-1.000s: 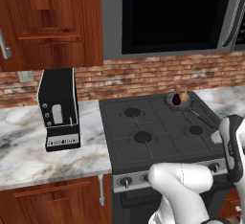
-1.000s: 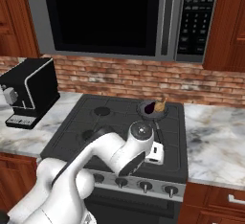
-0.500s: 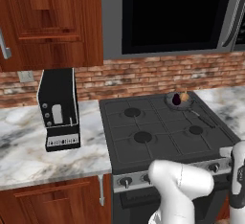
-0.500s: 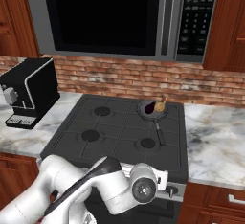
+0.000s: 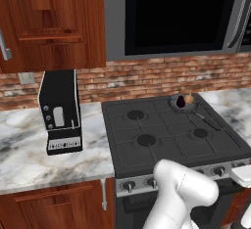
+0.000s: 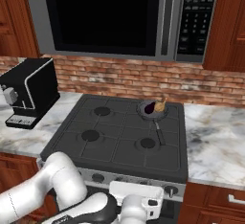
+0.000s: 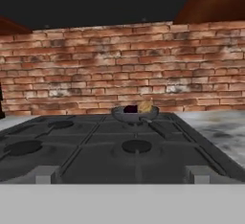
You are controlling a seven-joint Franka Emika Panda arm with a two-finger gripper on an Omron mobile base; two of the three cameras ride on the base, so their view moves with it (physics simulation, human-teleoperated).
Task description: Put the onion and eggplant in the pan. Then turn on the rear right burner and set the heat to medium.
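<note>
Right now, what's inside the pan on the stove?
The pan holds the dark eggplant and the tan onion side by side. The pan floor around them is bare.

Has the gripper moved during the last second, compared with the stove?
Yes. It drew back from above the stove top, near the front right burner, to in front of the front edge, beside the knobs, fingers spread.

black stove, pan on rear right burner; marble counter, coffee machine

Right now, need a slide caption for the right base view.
Onion and eggplant sit in the pan on the rear right burner; arm low at the stove front.
</note>
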